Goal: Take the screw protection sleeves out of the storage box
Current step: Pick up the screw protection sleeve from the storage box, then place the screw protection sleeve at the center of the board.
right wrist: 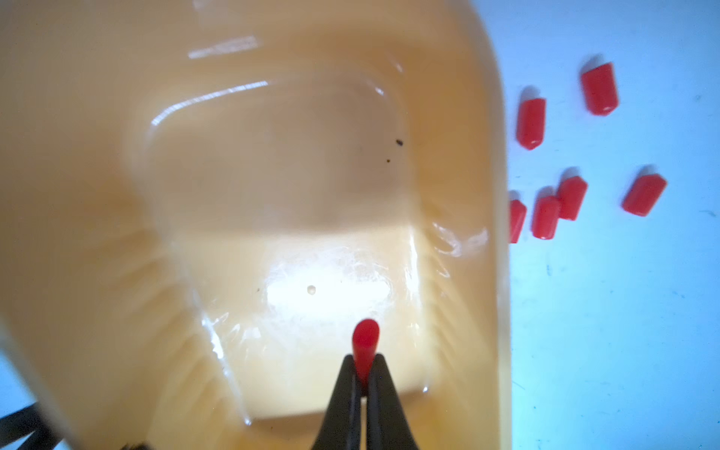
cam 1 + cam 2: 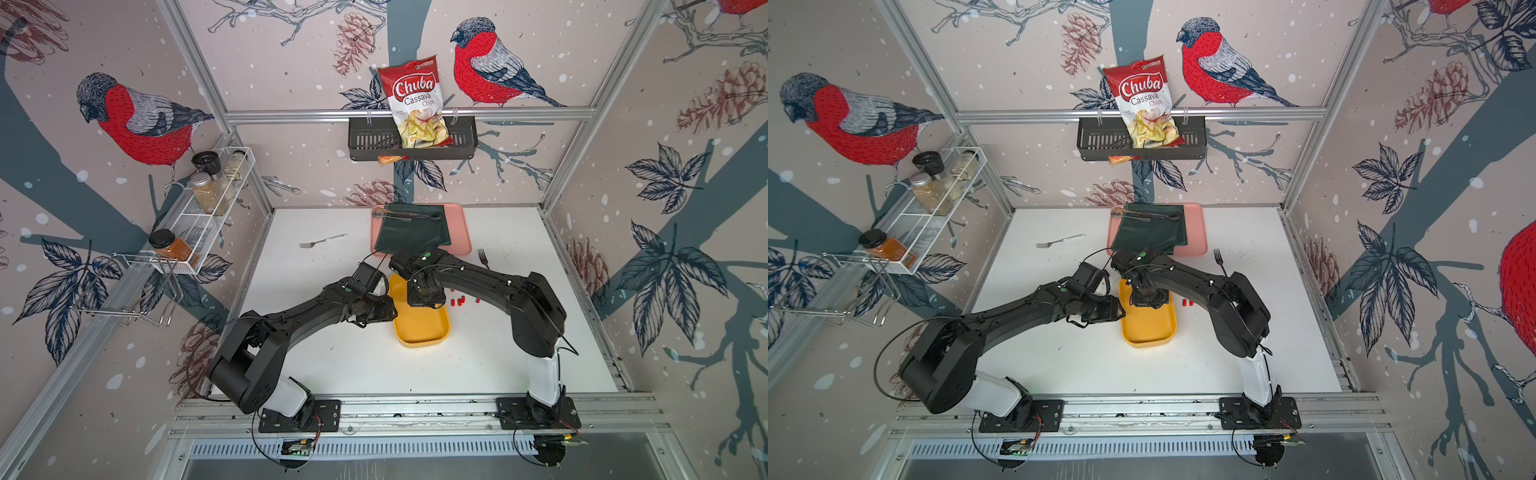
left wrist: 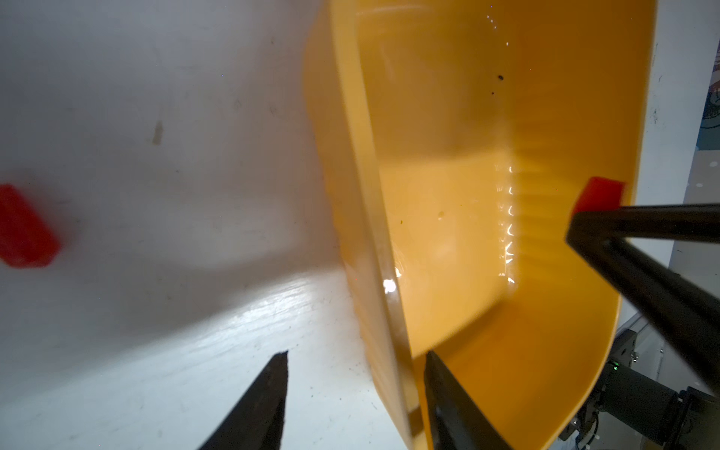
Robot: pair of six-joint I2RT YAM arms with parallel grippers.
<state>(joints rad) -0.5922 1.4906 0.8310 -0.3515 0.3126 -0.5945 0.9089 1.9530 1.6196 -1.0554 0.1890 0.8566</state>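
The right claw (image 1: 364,362) is pinched shut on one red sleeve (image 1: 365,337). It holds the sleeve by its end, so the round tip sticks out past the fingertips. The claw hangs above the yellow storage box (image 1: 97,195), so this sleeve is not out yet. No other sleeve shows on the parts of the box floor in view. Six loose sleeves (image 1: 545,216) lie on the white surface (image 1: 623,331), just beside the box on the right arm's side, probably so each trip is short. The left claw (image 3: 354,374) is partly open and holds nothing. One finger is inside the box and one outside, with the wall between them. It looks ready to stop the light box from sliding. Next, the right claw likely needs to move over the wall and let go by the pile.
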